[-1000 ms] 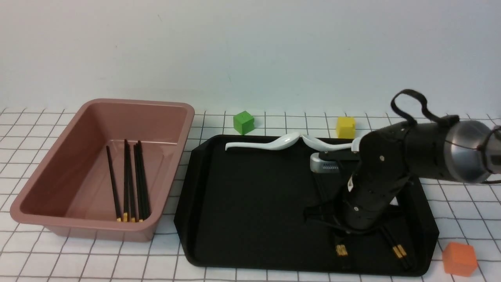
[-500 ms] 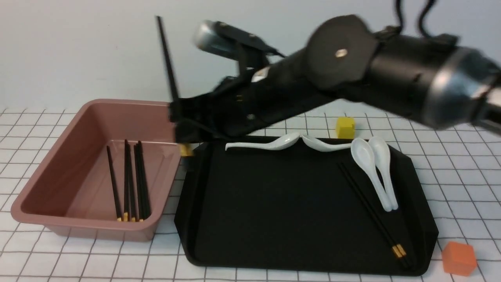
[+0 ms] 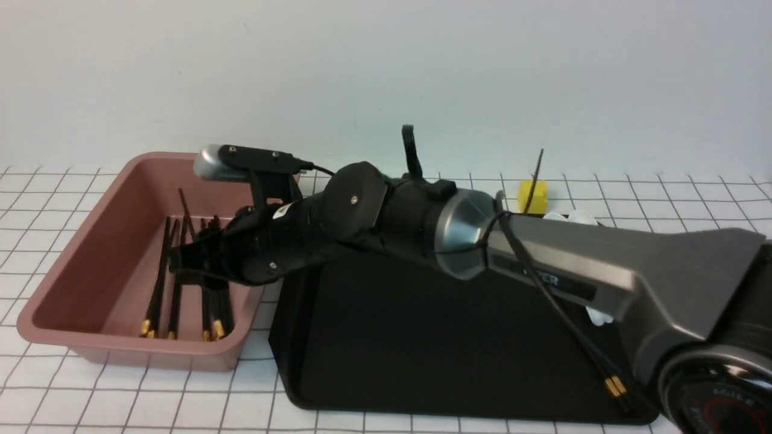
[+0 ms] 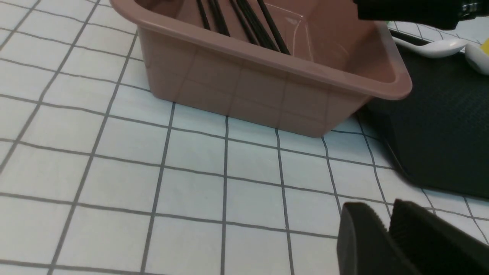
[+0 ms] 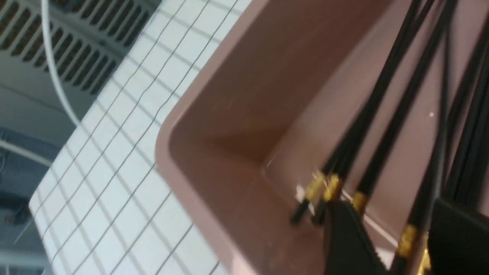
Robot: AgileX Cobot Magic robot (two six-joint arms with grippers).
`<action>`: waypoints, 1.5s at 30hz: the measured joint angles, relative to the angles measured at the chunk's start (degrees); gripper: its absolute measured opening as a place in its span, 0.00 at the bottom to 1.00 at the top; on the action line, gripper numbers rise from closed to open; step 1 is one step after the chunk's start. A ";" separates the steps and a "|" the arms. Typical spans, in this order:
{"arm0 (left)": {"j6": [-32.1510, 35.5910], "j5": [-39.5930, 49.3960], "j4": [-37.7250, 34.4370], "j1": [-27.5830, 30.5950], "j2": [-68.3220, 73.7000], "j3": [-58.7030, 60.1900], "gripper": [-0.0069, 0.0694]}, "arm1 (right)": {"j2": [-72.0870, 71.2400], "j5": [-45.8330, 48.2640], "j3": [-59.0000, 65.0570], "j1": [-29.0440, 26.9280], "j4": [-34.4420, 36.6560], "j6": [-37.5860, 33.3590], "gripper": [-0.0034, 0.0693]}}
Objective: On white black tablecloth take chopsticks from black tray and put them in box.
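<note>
Mostly done: several long black gold-banded chopsticks (image 3: 158, 289) lie in the deep pink-brown plastic box (image 3: 84, 241) at left, with the right gripper (image 3: 180, 263) inside it, fingers apart over them, the left gripper (image 4: 387, 229) idle with fingers slightly apart, and one last pair (image 3: 614, 386) on the flat black tray (image 3: 392, 337), at its near right corner.

A plain pale grey wall (image 3: 386, 72) stands along the far side, from left to right, with soft and even light on it. The right wrist view shows a grey slatted grille (image 5: 88, 49), and a thin white curved tube (image 5: 49, 57) crosses it.
</note>
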 joint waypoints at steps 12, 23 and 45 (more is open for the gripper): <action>0.00 0.00 0.00 0.00 0.00 0.00 0.26 | -33.95 34.66 -0.25 -13.13 -20.15 -0.25 0.03; 0.00 0.00 0.00 0.00 0.00 0.00 0.27 | -77.12 11.08 51.09 -14.31 -28.79 -5.32 0.04; 0.02 -0.02 -0.27 0.00 -0.02 0.00 0.29 | -125.15 -19.38 86.73 -14.38 -25.02 -5.66 0.06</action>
